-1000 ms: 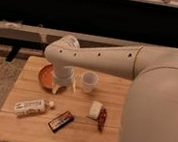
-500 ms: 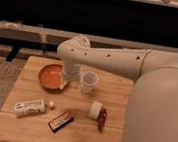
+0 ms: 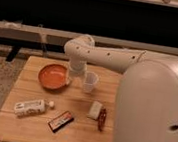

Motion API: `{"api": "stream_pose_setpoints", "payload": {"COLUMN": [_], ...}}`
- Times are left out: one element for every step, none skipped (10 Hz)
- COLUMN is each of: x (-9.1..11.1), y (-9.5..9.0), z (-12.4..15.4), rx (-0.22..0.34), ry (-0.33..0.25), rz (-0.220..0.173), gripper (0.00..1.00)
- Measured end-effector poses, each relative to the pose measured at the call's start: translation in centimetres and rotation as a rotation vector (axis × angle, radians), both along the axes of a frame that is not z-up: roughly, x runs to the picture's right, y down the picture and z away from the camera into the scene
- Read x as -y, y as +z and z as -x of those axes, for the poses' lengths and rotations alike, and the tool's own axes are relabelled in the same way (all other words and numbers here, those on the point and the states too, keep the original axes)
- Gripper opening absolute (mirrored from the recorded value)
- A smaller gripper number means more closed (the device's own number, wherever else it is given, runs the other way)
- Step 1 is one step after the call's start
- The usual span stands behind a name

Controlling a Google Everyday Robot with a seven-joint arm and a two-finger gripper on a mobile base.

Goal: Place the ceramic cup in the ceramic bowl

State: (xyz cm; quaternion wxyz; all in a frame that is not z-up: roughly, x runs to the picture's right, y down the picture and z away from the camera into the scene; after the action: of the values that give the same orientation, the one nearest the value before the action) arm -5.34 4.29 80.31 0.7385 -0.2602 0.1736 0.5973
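Wooden desk [image 3: 27, 131]: near edge, dark snack bar [image 3: 61, 121] and white bottle [image 3: 30, 107] lying flat. Farther back, ceramic cup [image 3: 90, 82] upright, just beside ceramic bowl [image 3: 52, 76], outside it. Jaws well above desk, in view between these 2, opening not discernible.

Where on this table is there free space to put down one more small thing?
Bare wood runs along the front edge of the table, below the white bottle and the dark bar. It is crowded at the back, where the gripper hangs well above the table, in view between the ceramic bowl and the ceramic cup.
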Motion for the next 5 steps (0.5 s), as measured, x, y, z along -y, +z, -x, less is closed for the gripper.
{"api": "stream_pose_setpoints", "payload": {"x": [0.6,1.0,1.0,0.6,-0.1], "y": [0.8,1.5,2.1,2.7,3.4], "z": [-1.0,-1.8,-2.1,-2.1,-2.0], "rx": [-0.012,-0.023,-0.026,-0.028,-0.027], "ry": [-0.002,-0.003,-0.003,-0.008,-0.018], "rz": [-0.004,-0.009,-0.006,0.001,0.012], "gripper": [0.65,0.65,0.65,0.65,0.65]}}
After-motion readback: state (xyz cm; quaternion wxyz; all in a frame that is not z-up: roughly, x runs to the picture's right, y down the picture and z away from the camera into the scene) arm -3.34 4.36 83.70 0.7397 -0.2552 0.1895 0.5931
